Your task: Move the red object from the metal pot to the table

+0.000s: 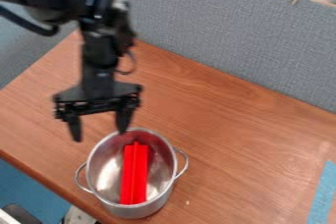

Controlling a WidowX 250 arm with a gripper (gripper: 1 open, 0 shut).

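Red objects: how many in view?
1. The red object lies inside the metal pot, running from its far side toward the near rim. Nothing else red shows on the table.

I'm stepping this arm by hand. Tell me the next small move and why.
Probably shift the gripper back over the metal pot. Its jaws are open and empty, standing beside the pot's rim above the table, while the red object lies inside the pot.

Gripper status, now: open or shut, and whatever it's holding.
Gripper: open, holding nothing; the red bar lies in the metal pot.
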